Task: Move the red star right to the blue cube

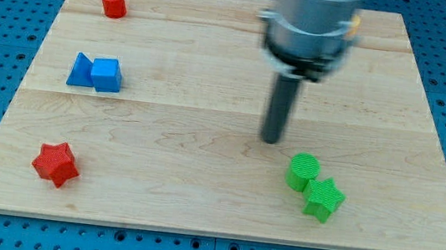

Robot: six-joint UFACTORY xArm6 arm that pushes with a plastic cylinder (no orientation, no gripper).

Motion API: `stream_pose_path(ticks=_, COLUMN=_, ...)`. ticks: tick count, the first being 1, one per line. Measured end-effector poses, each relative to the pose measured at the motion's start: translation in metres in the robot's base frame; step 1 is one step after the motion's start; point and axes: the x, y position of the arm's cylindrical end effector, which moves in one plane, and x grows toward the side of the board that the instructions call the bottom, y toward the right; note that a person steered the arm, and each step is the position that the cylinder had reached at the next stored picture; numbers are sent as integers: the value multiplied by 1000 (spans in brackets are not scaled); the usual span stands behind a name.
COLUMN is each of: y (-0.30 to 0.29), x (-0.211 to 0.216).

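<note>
The red star (55, 163) lies near the view's bottom left corner of the wooden board. The blue cube (107, 74) sits at the view's left, above the star, touching a blue triangular block (81, 71) on its left side. My tip (271, 139) rests on the board at the middle, far to the right of both the red star and the blue cube, touching no block.
A red cylinder (114, 2) stands at the view's top left. A green cylinder (303, 171) and a green star (323, 199) touch each other just below and right of my tip. The wooden board (214, 57) lies on a blue perforated table.
</note>
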Motion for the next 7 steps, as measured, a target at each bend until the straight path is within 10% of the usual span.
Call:
stream_pose_path(ticks=2, y=-104, x=138)
stream_pose_path(ticks=4, y=-259, x=118)
stream_pose_path(ticks=7, y=-173, x=103)
